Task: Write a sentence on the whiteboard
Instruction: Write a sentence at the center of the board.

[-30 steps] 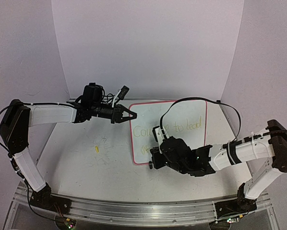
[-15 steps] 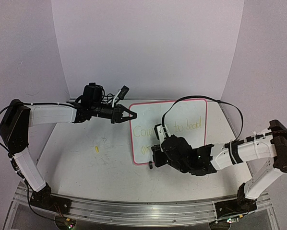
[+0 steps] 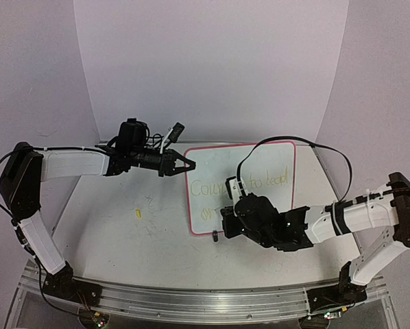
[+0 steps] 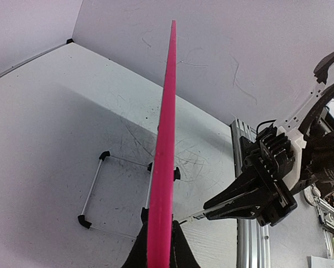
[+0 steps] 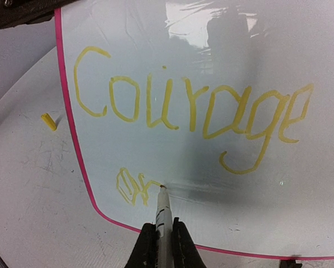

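The whiteboard with its pink-red rim stands tilted on the table. The pale-yellow sentence reads "Courage to lead" in the top view; "Courage" fills the right wrist view. My left gripper is shut on the board's upper left corner; in the left wrist view the rim runs edge-on out of that gripper. My right gripper is shut on a thin marker. Its tip touches the board at the end of a few yellow strokes on a second line.
A small yellow cap lies on the table left of the board and shows in the right wrist view. A black clip foot sits at the board's lower left. A wire stand with black feet is behind the board.
My right gripper has shifted slightly to the right with the marker along the second line. The left arm and the board have not moved.
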Motion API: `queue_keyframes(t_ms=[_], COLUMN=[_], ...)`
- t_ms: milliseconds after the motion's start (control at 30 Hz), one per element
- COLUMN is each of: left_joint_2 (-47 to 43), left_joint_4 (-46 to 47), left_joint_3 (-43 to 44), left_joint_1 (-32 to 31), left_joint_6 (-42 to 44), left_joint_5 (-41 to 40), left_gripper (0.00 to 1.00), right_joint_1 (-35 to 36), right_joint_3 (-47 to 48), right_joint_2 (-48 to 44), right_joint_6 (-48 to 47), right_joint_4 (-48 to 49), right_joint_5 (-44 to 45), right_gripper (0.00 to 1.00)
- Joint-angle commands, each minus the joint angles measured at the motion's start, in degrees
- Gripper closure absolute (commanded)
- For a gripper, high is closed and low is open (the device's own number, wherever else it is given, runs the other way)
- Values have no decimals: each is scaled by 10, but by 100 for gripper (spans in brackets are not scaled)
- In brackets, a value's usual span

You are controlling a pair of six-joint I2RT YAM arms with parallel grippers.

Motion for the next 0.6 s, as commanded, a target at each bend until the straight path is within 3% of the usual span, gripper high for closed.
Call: queue_keyframes(t_ms=[0, 567], left_joint_2=[-26, -25], left_joint_4=[-13, -13], left_joint_3=[-3, -3], left_joint_1=[2, 2], left_joint_6=[36, 36], left_joint_5=[-54, -53], left_gripper=[100, 100], right_joint_1=[-12, -11], right_joint_3=[-14, -30], right_joint_2=[-14, 14], right_joint_6=[15, 36], right_joint_4=[-15, -15], right_joint_5=[28, -10], right_gripper=[100, 100])
